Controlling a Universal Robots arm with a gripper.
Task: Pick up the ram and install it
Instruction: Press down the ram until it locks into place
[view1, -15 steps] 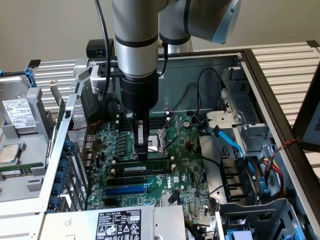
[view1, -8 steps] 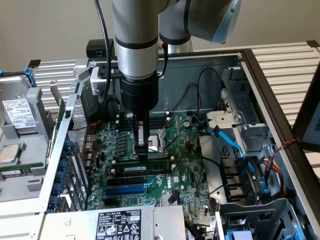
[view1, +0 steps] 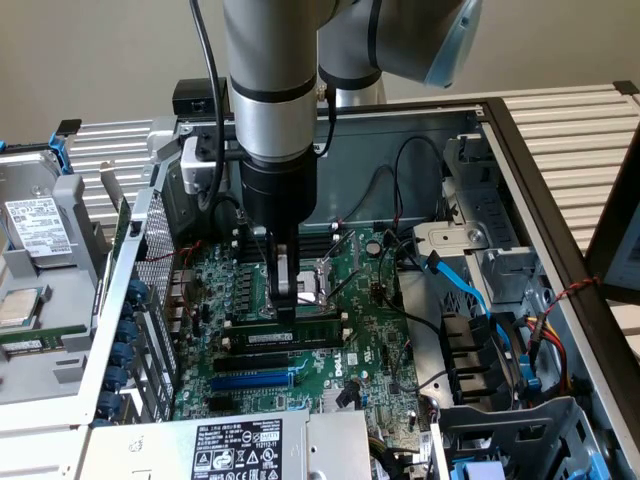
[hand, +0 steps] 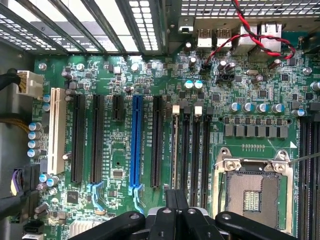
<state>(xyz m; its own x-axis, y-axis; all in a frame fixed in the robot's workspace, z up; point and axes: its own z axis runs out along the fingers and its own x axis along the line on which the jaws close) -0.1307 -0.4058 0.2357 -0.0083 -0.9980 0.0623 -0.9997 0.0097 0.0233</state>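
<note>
The tool, fingers pinched together, presses the ram into its slot on the motherboard, seemingly nearly seated.

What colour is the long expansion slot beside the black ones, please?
Blue, clearest in the wrist view.

Computer repair bench — open PC case, bare motherboard
</note>
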